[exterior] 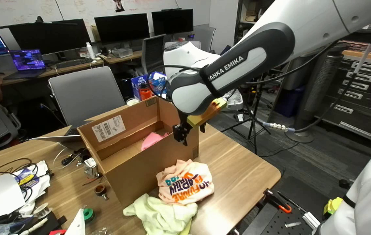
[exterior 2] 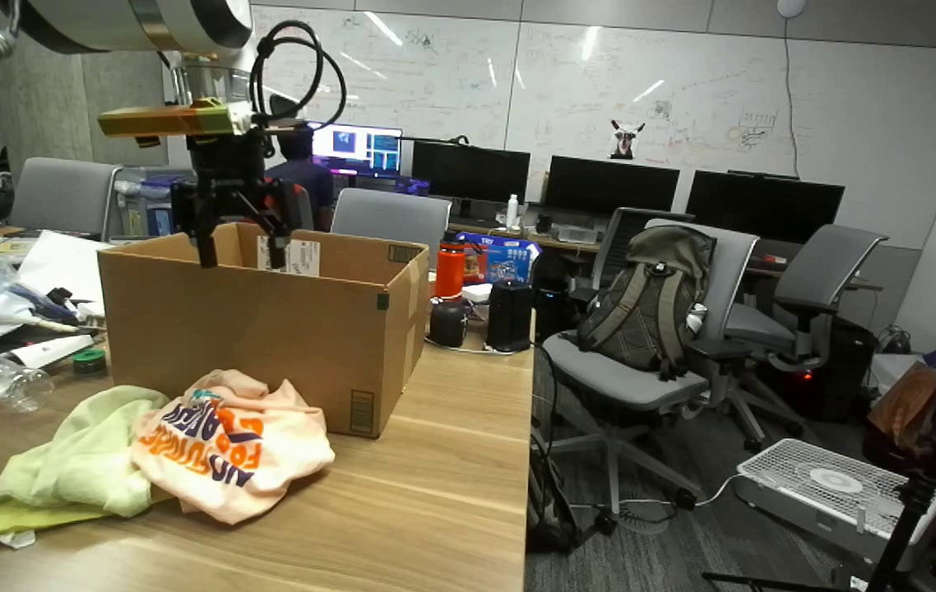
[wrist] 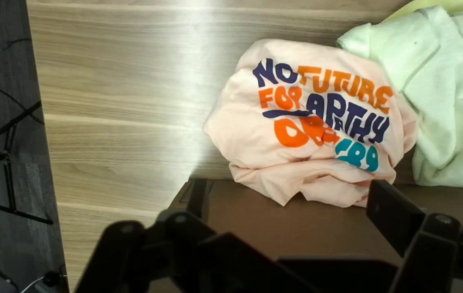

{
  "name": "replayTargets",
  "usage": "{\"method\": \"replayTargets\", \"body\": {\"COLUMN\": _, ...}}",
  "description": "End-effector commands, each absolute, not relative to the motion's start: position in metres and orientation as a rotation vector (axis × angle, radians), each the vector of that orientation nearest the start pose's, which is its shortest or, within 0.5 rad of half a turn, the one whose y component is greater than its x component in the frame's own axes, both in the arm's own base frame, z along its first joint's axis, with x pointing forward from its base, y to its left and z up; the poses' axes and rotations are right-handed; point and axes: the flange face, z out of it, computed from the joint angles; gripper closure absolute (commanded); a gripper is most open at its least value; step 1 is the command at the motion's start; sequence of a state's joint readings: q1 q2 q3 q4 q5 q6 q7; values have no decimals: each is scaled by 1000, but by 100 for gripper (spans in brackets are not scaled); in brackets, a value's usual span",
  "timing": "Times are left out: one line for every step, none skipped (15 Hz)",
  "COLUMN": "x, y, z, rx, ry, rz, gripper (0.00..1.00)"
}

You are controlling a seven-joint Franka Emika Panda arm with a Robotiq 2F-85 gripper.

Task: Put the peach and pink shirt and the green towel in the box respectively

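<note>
Your hand [exterior 2: 242,256] hangs spread by the box [exterior 2: 262,329]. Pink cloth [exterior: 152,140] lies inside, peach shirt [exterior: 185,182] and green towel [exterior: 161,213] outside.

The light-brown, wood-grained table [exterior 2: 435,501] carries an open brown cardboard box [exterior 2: 246,321]. Beside it lie a crumpled, printed peach shirt [exterior 2: 234,448] and, touching this shirt, a pale green towel [exterior 2: 77,464]. A clear plastic bottle [exterior 2: 11,382] also lies there.
</note>
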State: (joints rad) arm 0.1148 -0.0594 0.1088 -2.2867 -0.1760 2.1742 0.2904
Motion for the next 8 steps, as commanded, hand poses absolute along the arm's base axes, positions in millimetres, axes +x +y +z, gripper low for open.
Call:
{"method": "replayTargets", "body": {"x": 476, "y": 102, "z": 367, "rx": -3268, "ry": -80, "rz": -20, "gripper": 0}}
{"method": "replayTargets", "body": {"x": 474, "y": 102, "z": 363, "rx": -3267, "ry": -86, "rz": -11, "gripper": 0}}
{"method": "replayTargets", "body": {"x": 472, "y": 103, "z": 357, "rx": -3265, "ry": -90, "rz": 1, "gripper": 0}}
{"method": "replayTargets", "body": {"x": 469, "y": 105, "z": 353, "rx": -3262, "ry": -95, "rz": 9, "gripper": 0}}
{"method": "replayTargets", "body": {"x": 468, "y": 106, "z": 347, "rx": -3258, "ry": -105, "rz": 23, "gripper": 0}}
{"method": "replayTargets", "body": {"x": 465, "y": 107, "z": 343, "rx": -3255, "ry": -114, "rz": 36, "gripper": 0}}
{"method": "replayTargets", "body": {"x": 463, "y": 109, "z": 338, "rx": -3249, "ry": -128, "rz": 49, "gripper": 0}}
{"method": "replayTargets", "body": {"x": 462, "y": 111, "z": 333, "rx": -3243, "ry": -141, "rz": 65, "gripper": 0}}
